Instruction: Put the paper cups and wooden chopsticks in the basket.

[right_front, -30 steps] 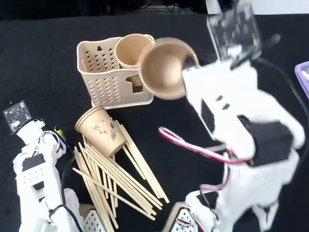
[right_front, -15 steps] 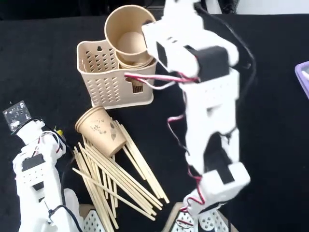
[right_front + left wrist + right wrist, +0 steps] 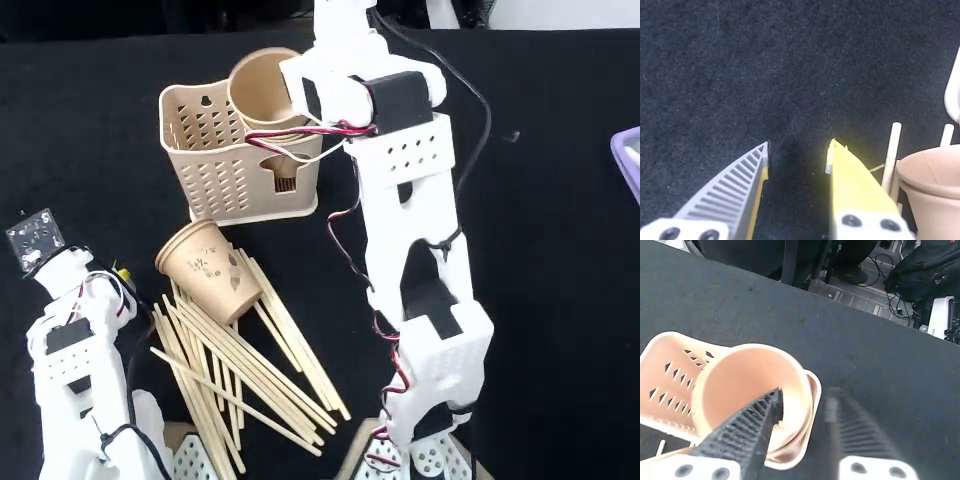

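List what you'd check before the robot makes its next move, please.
1. The upright paper cup is inside the basket: ok.
2. The right gripper has let go: ok, its jaws stand apart, one finger inside the cup, one outside.
3. The left gripper is open over bare table: ok.
4. The second cup is in the basket: not ok, it lies on its side at the chopsticks' ends.
5. The wooden chopsticks are in the basket: not ok, they lie strewn on the table.
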